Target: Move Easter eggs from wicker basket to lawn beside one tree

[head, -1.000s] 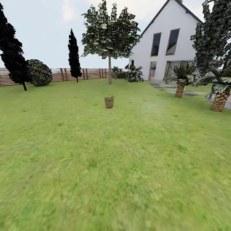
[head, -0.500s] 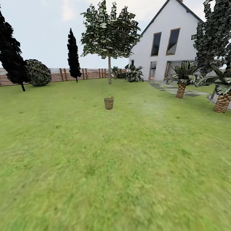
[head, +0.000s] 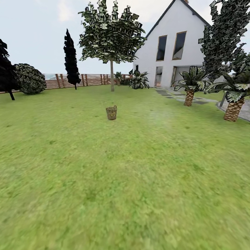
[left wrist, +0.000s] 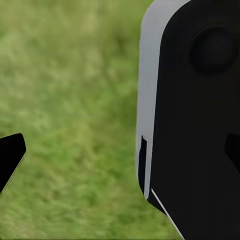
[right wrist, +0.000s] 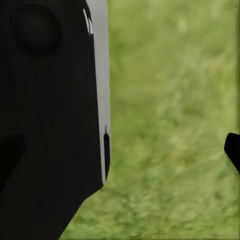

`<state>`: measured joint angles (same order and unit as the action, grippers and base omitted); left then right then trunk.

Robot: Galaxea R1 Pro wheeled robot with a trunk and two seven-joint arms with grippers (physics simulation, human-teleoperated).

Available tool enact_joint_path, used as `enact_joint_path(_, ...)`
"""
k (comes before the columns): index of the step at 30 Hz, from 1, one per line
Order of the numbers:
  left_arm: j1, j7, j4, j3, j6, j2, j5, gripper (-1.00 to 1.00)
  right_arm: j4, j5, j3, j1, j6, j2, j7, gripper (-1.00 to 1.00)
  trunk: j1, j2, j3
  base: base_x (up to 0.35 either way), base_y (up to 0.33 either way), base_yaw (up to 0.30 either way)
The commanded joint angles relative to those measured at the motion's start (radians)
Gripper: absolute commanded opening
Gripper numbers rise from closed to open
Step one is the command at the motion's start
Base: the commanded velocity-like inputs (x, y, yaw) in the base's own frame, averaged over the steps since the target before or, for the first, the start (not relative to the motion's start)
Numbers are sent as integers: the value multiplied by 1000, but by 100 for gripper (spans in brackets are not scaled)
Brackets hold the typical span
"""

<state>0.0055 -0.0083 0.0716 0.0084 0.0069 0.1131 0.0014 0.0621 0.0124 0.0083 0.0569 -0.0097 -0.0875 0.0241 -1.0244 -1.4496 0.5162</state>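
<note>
The wicker basket [head: 111,113] stands upright, small and far ahead, on the lawn [head: 125,180]. At this distance the Easter eggs cannot be made out in it. Behind the basket rises a tree [head: 112,74] with a thin straight trunk and a leafy canopy. In the left wrist view my left gripper [left wrist: 120,155] is open over blurred grass, one black fingertip [left wrist: 10,157] at the frame's edge. My right gripper [right wrist: 121,155] is open too, with a fingertip [right wrist: 233,150] at the edge and only grass between the fingers.
A white house [head: 173,48] stands at the back right, with a paved path [head: 180,98] and two short palms [head: 189,86] [head: 233,100] before it. A slatted wooden fence [head: 86,80], dark trees [head: 71,59] and a round bush [head: 29,79] line the back. My own black-and-white body [left wrist: 195,110] is close beside both grippers.
The whole head view has shifted: house, trees and basket sit a little further left in the picture, so the camera has moved. Nothing in the garden has itself moved.
</note>
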Motion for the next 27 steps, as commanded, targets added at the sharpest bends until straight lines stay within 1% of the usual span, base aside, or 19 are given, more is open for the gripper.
enact_joint_path(1, 1, -1, 2, 1, 1, 0, 0, 100, 2, 1, 1, 1, -1, 0, 2, 100, -1, 0, 1, 337, 0, -3)
enact_joint_path(27, 1, -1, 2, 1, 1, -1, 0, 100, 1, 1, 1, 1, -3, 1, 2, 100, -1, 0, 1, 337, 0, 0)
